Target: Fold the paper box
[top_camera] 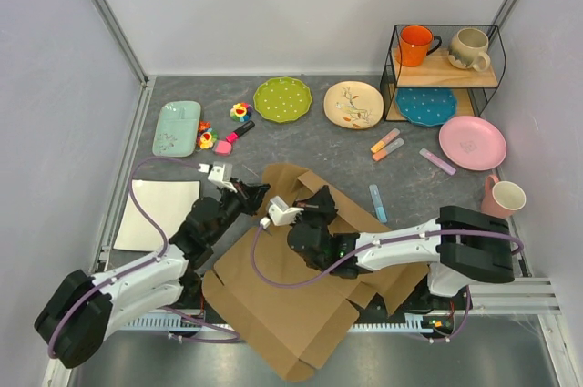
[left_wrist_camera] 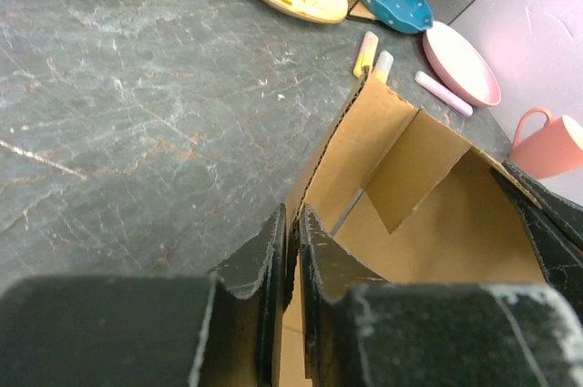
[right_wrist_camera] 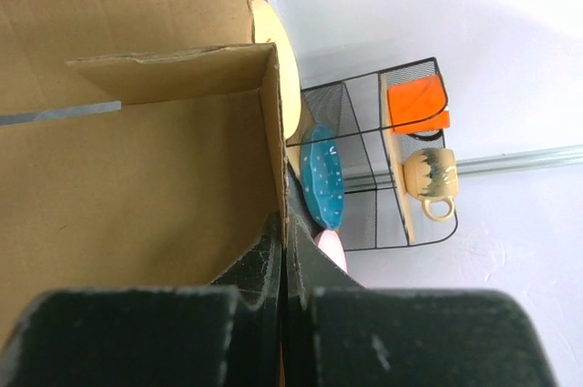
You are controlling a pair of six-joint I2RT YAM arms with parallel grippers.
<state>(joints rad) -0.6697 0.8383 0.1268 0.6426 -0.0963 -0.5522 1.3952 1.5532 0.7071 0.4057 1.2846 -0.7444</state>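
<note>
Paper box of brown corrugated cardboard, on the near middle of the grey table, between the two arms. Lay mostly flat on the near side, reaching to the near edge, with the far walls raised upright. Was pinched at the left raised wall by the left gripper, its fingers almost closed with only the cardboard edge between them. Was pinched the same way at another raised wall by the right gripper, fingers pressed together on the thin edge. Just left of the cardboard, a white tray; behind that, a teal dish, some small coloured toys and a pink marker. Further back, a green plate and a cream plate, well apart from the box. At far right, a wire rack with an orange mug and a beige mug above and a blue plate below; near it, a pink plate. Between these and the box, two orange markers, a lilac marker and a blue marker, the blue one close beside the box. Beside the right arm, a pink mug.
</note>
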